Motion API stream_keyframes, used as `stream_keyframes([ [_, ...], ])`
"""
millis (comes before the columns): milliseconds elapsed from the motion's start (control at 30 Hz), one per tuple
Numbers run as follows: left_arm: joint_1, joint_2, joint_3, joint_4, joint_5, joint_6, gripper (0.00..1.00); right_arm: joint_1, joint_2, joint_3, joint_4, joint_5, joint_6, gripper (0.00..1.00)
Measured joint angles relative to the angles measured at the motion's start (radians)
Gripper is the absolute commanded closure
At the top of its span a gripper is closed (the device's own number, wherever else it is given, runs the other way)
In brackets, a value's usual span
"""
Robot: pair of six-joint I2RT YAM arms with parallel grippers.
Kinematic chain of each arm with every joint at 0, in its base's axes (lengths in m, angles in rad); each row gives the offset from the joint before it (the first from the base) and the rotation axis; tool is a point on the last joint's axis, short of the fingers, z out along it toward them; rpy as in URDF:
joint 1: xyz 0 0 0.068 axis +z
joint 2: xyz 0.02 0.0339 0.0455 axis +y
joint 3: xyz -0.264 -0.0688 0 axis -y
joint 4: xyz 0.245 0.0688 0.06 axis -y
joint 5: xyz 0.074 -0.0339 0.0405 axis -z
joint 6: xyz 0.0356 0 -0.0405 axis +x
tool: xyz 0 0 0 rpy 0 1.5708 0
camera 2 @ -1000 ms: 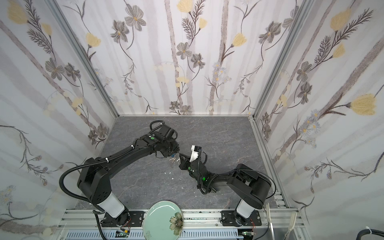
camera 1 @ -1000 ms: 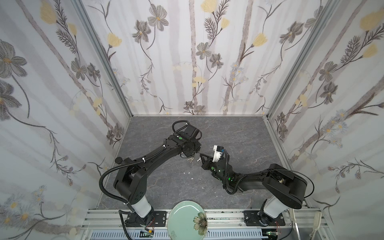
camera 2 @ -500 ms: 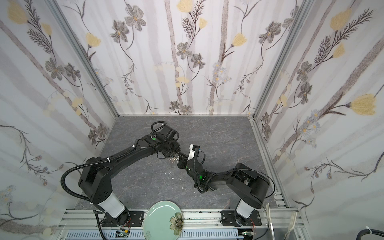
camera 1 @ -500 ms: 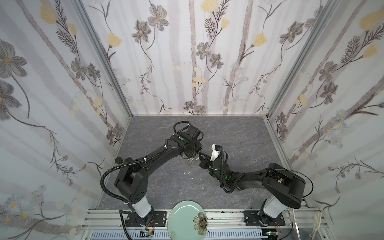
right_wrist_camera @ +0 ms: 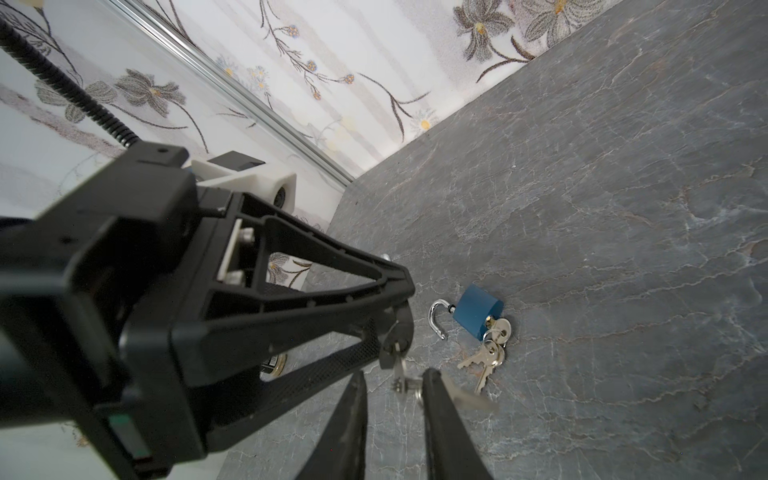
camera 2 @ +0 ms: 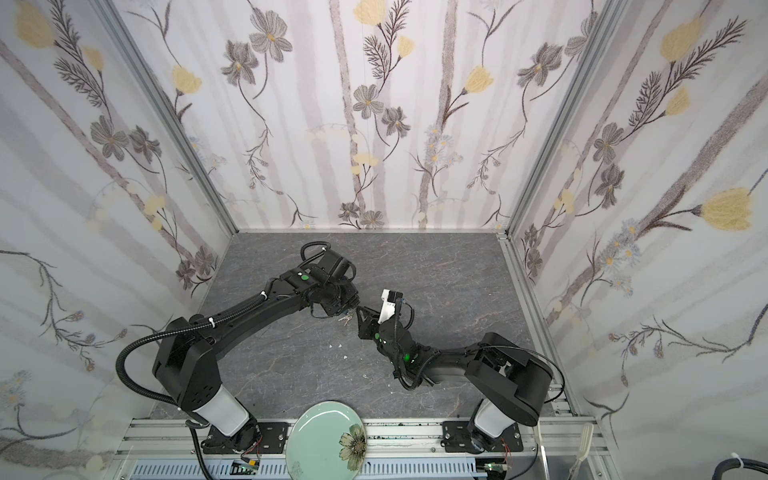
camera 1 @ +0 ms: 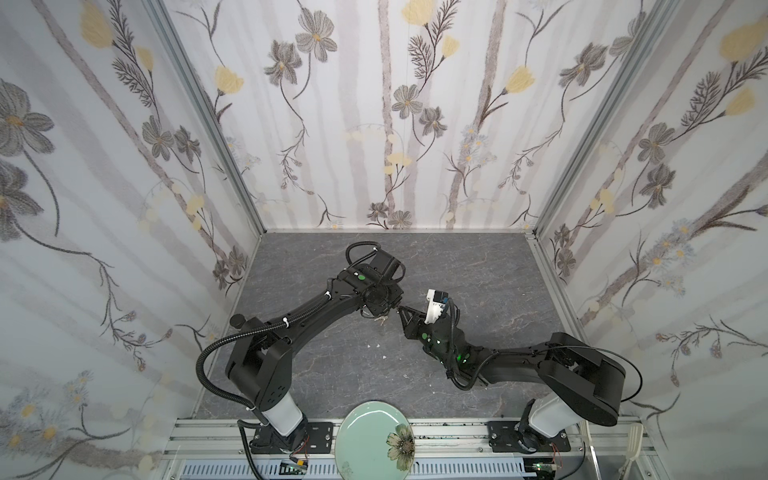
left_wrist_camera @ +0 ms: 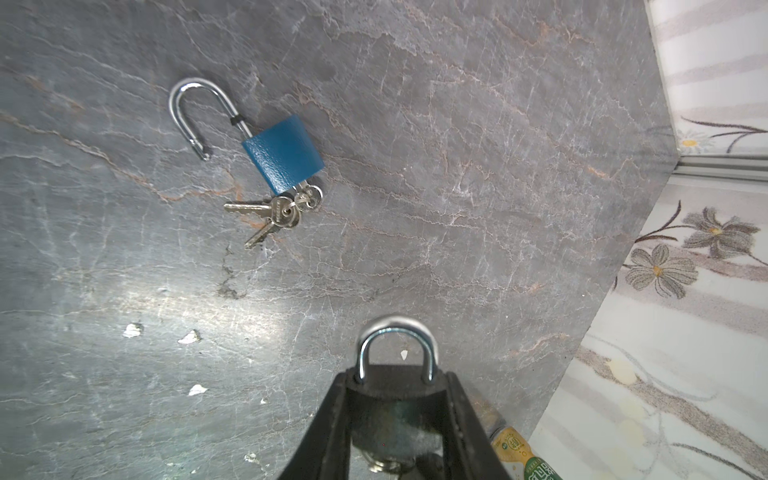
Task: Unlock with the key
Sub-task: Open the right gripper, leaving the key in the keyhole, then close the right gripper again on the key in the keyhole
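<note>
My left gripper (left_wrist_camera: pixel 397 377) is shut on a black padlock (left_wrist_camera: pixel 395 330) whose silver shackle sticks out past the fingertips and sits closed in the body. A key (right_wrist_camera: pixel 400 365) is in the lock's underside, with a ring and another key hanging from it. My right gripper (right_wrist_camera: pixel 395 374) is open. Its fingers stand on either side of that hanging key ring, and one finger (right_wrist_camera: pixel 432 395) touches the ring. In both top views the two grippers meet tip to tip at mid-table, the left gripper (camera 1: pixel 384 307) against the right gripper (camera 1: pixel 401 311), with the keys (camera 2: pixel 345 319) dangling below.
A blue padlock (left_wrist_camera: pixel 282 151) with its shackle swung open and a key bunch (left_wrist_camera: pixel 278 212) lies on the grey stone table (camera 1: pixel 478 266), close beyond the grippers. A bottle (left_wrist_camera: pixel 519 453) lies under the left arm. A green plate (camera 1: pixel 374 432) sits at the front edge. Patterned walls surround the table.
The right gripper's jaws have parted from shut to open around the key ring. Both grippers have stayed at about the same spot; the left still holds the black padlock.
</note>
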Motion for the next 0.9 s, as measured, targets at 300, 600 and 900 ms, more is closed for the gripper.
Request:
stream_keyframes([
  [300, 0.001, -0.012, 0.007, -0.011, -0.014, 0.045, 0.83, -0.029, -0.074, -0.069, -0.026, -0.061, 0.0, 0.83],
  [600, 0.0, -0.013, 0.001, -0.014, -0.005, 0.073, 0.83, -0.101, -0.064, -0.108, 0.064, -0.27, 0.004, 0.76],
  [900, -0.002, -0.017, -0.005, -0.014, 0.003, 0.075, 0.83, -0.113, -0.003, -0.059, 0.109, -0.381, 0.019, 0.81],
])
